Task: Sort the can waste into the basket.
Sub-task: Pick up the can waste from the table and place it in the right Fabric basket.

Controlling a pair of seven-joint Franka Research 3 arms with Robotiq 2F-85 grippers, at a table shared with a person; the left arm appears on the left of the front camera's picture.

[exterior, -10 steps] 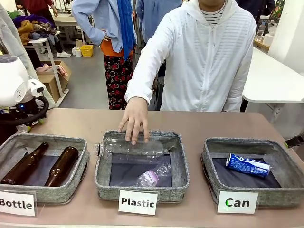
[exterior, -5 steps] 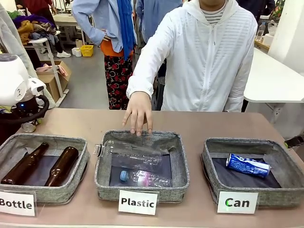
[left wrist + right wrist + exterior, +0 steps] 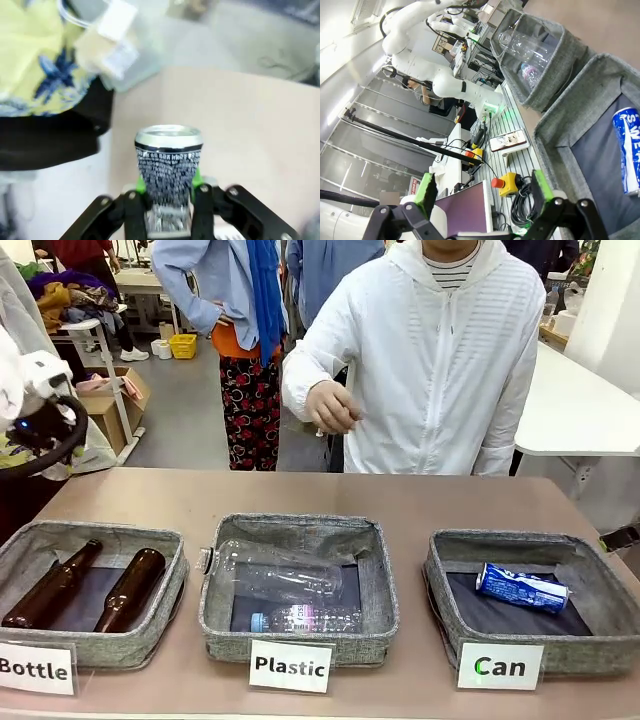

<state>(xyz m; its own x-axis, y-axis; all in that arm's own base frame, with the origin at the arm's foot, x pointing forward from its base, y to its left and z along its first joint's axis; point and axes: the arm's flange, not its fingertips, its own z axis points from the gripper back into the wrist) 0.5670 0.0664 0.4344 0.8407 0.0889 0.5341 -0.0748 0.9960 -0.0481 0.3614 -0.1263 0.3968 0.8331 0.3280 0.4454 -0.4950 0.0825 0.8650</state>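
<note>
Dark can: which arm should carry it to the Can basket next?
Left, most likely. Its jaws are already shut on the dark can, off the table's left end. The right gripper is open and holds nothing, though it hangs nearer the Can basket, where the blue can lies.

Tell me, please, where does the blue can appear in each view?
Front: the blue can lies lower right, in the Can basket.
Right wrist: the can is at the right edge, in that same basket.
Left wrist: this view faces the dark can, held in the left gripper's jaws.
Shared landmark: the Plastic basket next to it.
</note>
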